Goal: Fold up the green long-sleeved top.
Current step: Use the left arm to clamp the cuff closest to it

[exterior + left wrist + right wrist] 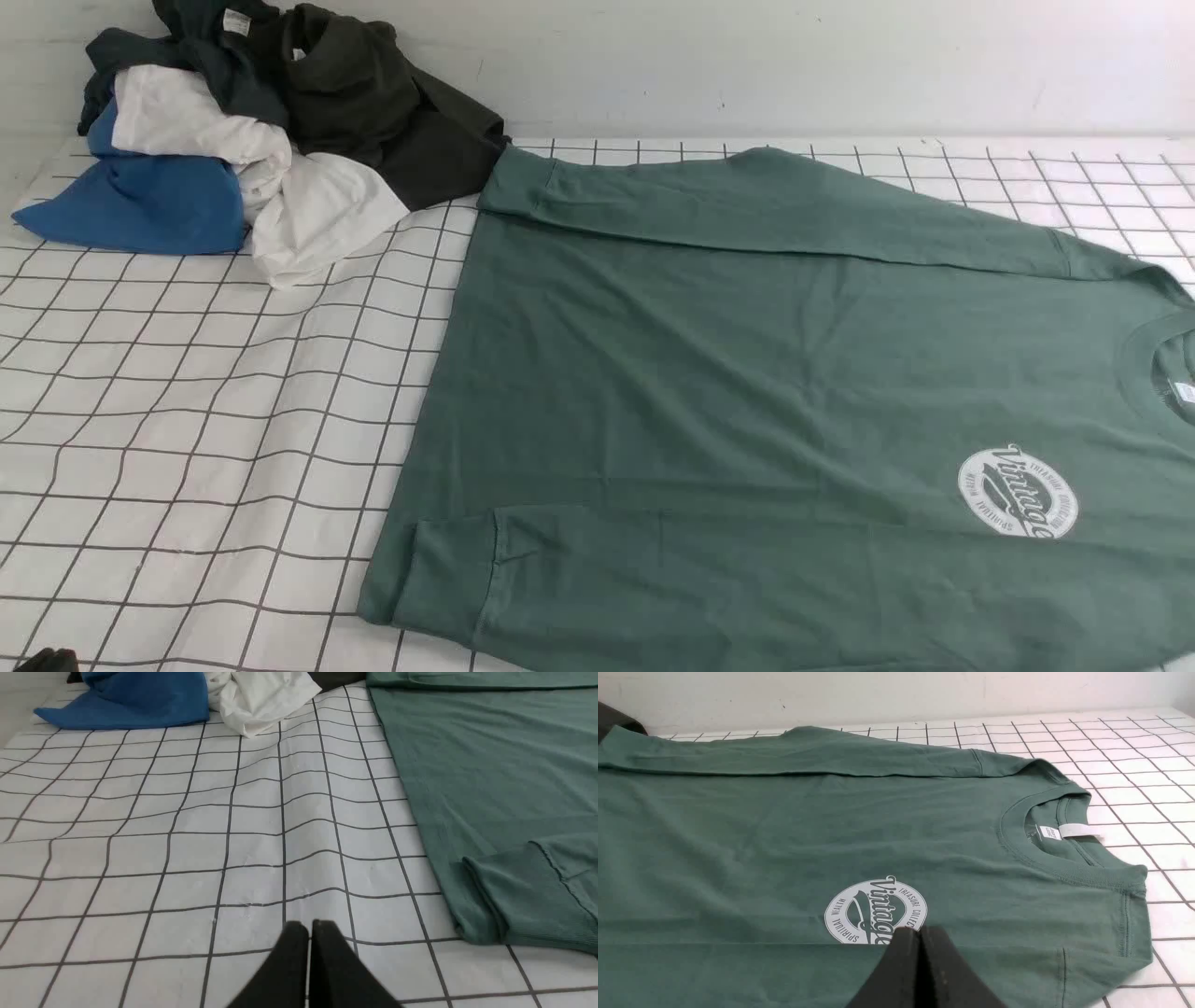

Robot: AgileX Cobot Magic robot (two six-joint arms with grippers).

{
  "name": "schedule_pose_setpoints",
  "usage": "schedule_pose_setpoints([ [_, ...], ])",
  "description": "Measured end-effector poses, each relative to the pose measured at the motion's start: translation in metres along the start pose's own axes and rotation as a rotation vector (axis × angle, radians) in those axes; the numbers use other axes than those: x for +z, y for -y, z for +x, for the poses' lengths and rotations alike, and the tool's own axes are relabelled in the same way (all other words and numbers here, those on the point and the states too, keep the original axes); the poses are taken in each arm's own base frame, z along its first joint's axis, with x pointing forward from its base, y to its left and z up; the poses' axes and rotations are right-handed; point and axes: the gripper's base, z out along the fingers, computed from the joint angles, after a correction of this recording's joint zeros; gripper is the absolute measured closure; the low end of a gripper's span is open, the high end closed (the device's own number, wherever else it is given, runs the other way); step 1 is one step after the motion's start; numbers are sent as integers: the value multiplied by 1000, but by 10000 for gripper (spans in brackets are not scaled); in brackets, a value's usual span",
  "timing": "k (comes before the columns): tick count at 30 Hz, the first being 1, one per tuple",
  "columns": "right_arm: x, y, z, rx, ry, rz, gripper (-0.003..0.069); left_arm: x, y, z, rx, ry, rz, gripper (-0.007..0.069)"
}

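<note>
Green long-sleeved top (747, 373) lies spread flat, front up, on the grid-patterned cloth (187, 392) that covers the table, filling the middle and the robot's right side of the front view, with its hem toward the left and its ribbed neck (1045, 858) toward the right; both sleeves are folded in over the body, the far sleeve (775, 201) lying along the far edge and the near sleeve along the near edge, its cuff (514, 896) resting close to the hem; the white oval logo (876, 911) sits on the chest near the neck, and a small white tag (1049, 833) shows inside the collar; the left gripper (308, 926) has its two dark fingers pressed together with nothing between them, above bare gridded cloth, near the cuff but apart from it; the right gripper (920, 931) is likewise closed tight and empty, held in the air short of the top's near edge, its tips clear of the fabric; a heap of other clothes, blue (140, 205), white (224, 140) and dark (373, 103), sits in the far left corner, the dark piece touching the far sleeve's end.
</note>
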Motion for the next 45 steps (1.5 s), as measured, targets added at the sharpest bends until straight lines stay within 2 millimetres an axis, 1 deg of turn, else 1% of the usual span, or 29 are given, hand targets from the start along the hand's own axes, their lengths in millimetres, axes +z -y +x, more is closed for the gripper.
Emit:
schedule_pose_setpoints([
  [12, 0, 0, 0, 0, 0, 0, 673, 0, 0, 0, 0, 0, 0, 631],
  [17, 0, 0, 0, 0, 0, 0, 673, 0, -1, 0, 63, 0, -13, 631],
  [26, 0, 0, 0, 1, 0, 0, 673, 0, -2, 0, 99, 6, -18, 631],
  [28, 0, 0, 0, 1, 0, 0, 673, 0, -1, -2, 99, 32, -18, 631],
  [32, 0, 0, -2, -12, 27, 0, 673, -2, 0, -19, 103, 220, -15, 631],
  [34, 0, -1, -8, -21, 104, -8, 673, -4, 0, -28, 103, 331, -13, 631],
  [35, 0, -1, -8, -21, 104, -8, 673, -5, 0, -29, 103, 343, -13, 631],
  [38, -7, -4, -34, -29, 401, -43, 673, -14, 2, -48, 103, 570, -9, 631],
  [39, -8, -4, -36, -29, 418, -45, 673, -14, 2, -49, 103, 582, -9, 631],
  [40, -14, -6, -47, -29, 559, -62, 673, -20, 3, -57, 103, 692, -7, 631],
  [41, -15, -6, -50, -29, 594, -66, 673, -20, 3, -57, 103, 692, -7, 631],
  [42, -22, -8, -59, -29, 721, -81, 673, -28, 3, -65, 87, 813, 2, 631],
  [44, -30, -9, -66, -30, 837, -96, 673, -34, 3, -70, 65, 911, 13, 631],
  [45, -32, -9, -68, -30, 860, -99, 673, -37, 4, -72, 51, 945, 20, 631],
])
